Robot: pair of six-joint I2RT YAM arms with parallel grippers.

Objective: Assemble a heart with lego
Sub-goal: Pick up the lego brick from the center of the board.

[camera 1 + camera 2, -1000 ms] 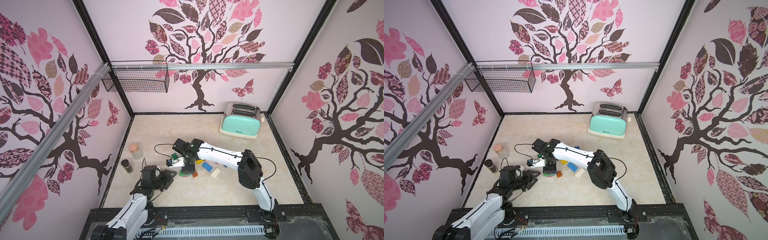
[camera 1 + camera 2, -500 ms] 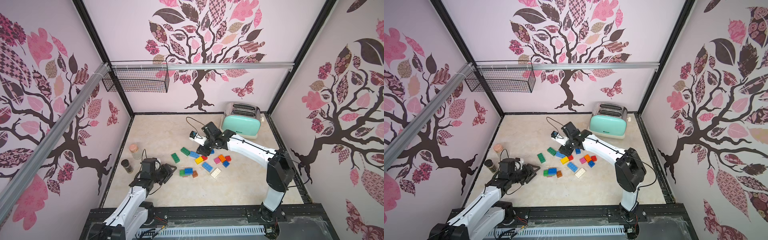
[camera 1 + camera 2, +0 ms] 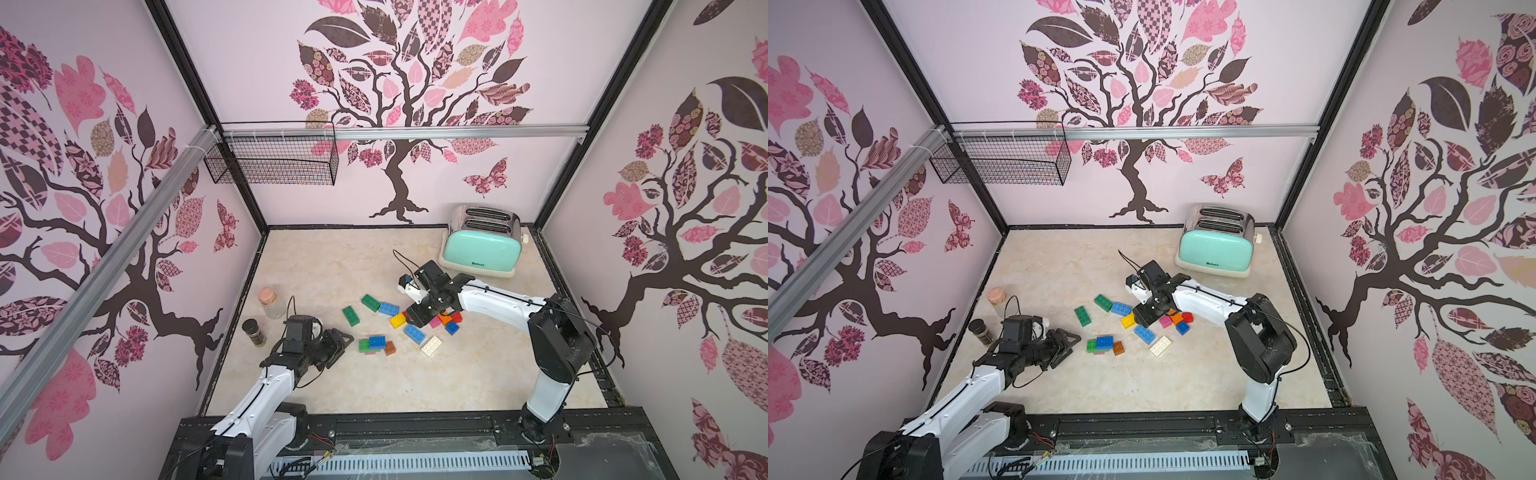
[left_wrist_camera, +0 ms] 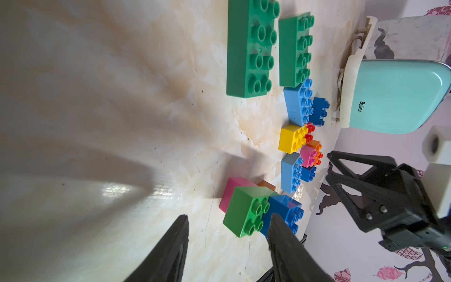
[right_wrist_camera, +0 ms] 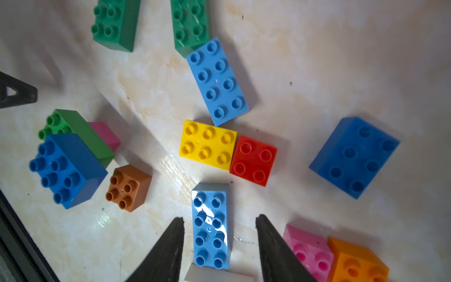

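Several lego bricks lie loose mid-table in both top views: two green oblongs [image 3: 351, 316], a yellow one [image 3: 397, 321], a white one [image 3: 431, 345], and a joined green, blue and pink clump [image 3: 372, 344] [image 4: 246, 214]. My right gripper [image 3: 417, 318] [image 3: 1146, 318] hovers over the middle bricks. In the right wrist view it [image 5: 219, 218] is open, with a light-blue oblong brick [image 5: 211, 229] between the fingers and a gap on each side. My left gripper [image 3: 338, 345] [image 4: 229, 216] is open and holds nothing, just short of the clump.
A mint toaster [image 3: 482, 249] stands at the back right. A cork-lidded jar [image 3: 270, 301] and a dark spice jar [image 3: 254, 331] stand by the left wall. A wire basket [image 3: 274, 160] hangs on the back wall. A brown brick [image 5: 128, 186] sits beside the clump.
The right gripper left the bricks near the left gripper, swung toward the toaster, then came down over the middle bricks with its jaws narrower. The left arm has barely moved.
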